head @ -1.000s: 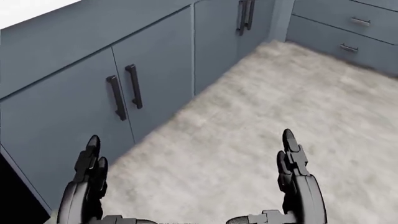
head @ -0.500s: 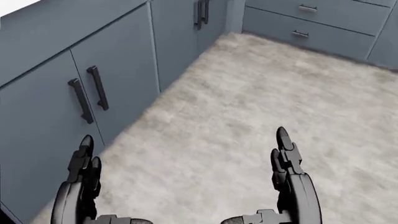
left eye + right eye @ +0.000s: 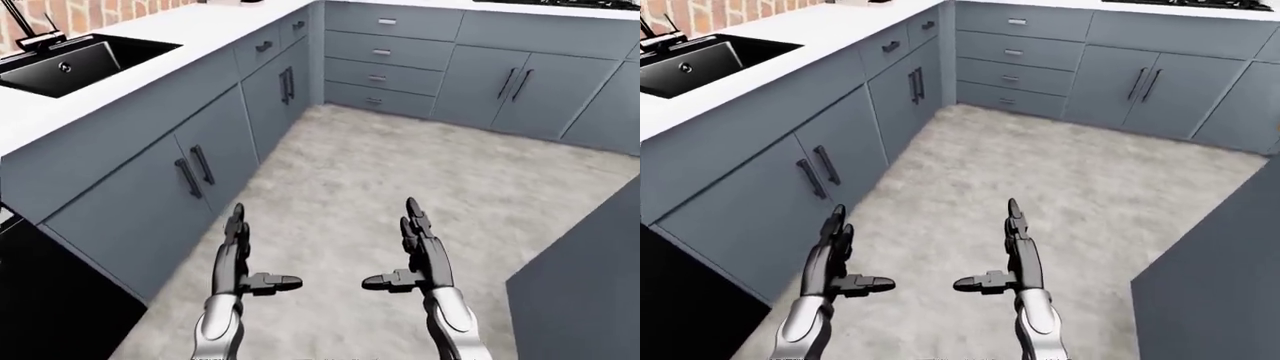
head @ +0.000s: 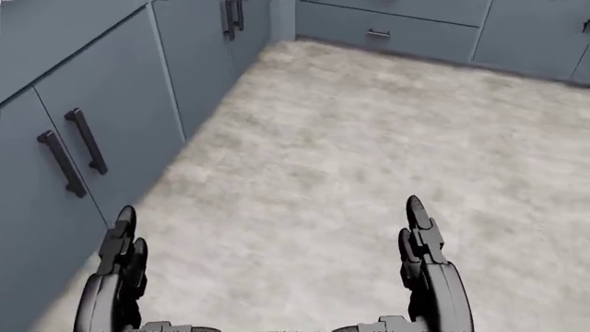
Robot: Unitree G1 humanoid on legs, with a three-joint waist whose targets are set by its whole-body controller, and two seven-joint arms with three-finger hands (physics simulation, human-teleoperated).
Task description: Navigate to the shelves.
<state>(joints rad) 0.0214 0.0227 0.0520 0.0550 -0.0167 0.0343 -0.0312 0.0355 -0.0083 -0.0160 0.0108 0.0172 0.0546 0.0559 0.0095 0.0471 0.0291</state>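
No shelves show in any view. My left hand (image 3: pixel 240 259) and my right hand (image 3: pixel 415 255) are held out low over the pale floor (image 3: pixel 400 180), fingers straight and thumbs turned inward, both open and empty. They also show at the bottom of the head view, the left hand (image 4: pixel 120 256) and the right hand (image 4: pixel 420 249).
Grey-blue base cabinets (image 3: pixel 150 187) with dark handles run along the left under a white counter (image 3: pixel 200 30) with a black sink (image 3: pixel 70 64). More cabinets and drawers (image 3: pixel 480 67) cross the top. A grey block (image 3: pixel 590 285) stands at the right. A dark appliance (image 3: pixel 40 300) is at the lower left.
The whole head view has shifted: the cabinets on the left have slid left and down as the camera turns right. Both hands keep the same open pose.
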